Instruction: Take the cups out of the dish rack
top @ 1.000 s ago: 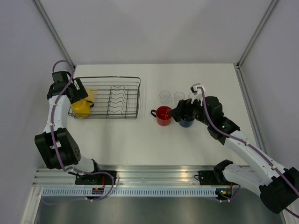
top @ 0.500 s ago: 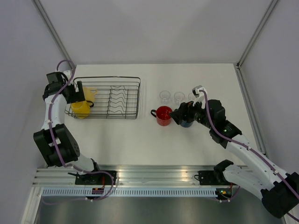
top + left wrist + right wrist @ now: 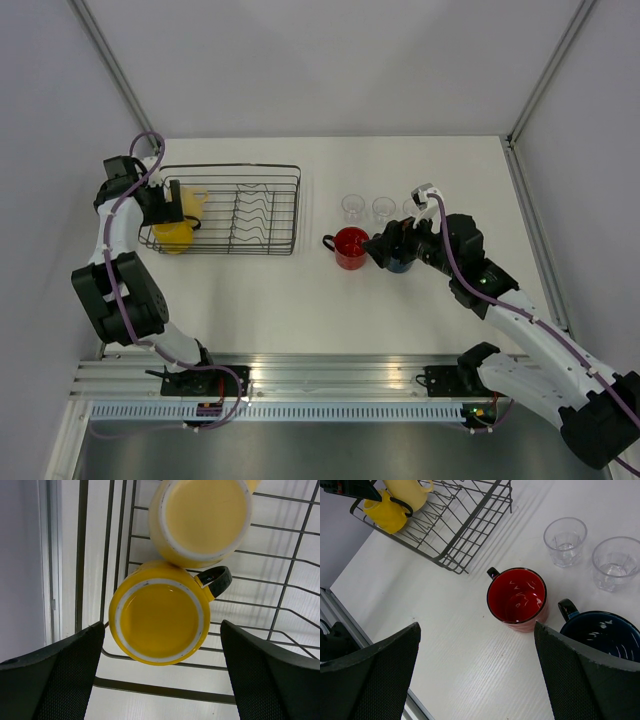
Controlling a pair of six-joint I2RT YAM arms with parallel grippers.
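While the rack (image 3: 240, 166) is set at the far-left corner of the table (image 3: 250, 300), its long side along the far edge, only two mugs are found in it, both at its left end. The bright yellow mug (image 3: 172, 236) is stood upside down in the rack's near-left corner, its dark handle turned toward the rack's middle. The pale mug (image 3: 193, 203) is lodged just behind it, and the two appear to touch in the left wrist view. The left gripper (image 3: 163, 200) is held over the bright yellow mug with its jaws spread as wide as they go. Nothing is gripped; the mug is merely framed between the two fingers (image 3: 55, 680).

Near the middle of the table the red mug (image 3: 350, 247) is stood upright, its handle pointed toward the rack. The blue mug (image 3: 400, 264) is placed just to its right, close beside it. Behind them, toward the far edge, three tumblers (image 3: 352, 207) are lined up in a row — the rightmost is largely hidden by the right arm. The right gripper (image 3: 392, 245) is poised over the red and blue mugs, jaws fully parted, and nothing is held in it. How high it is held above them cannot be told.
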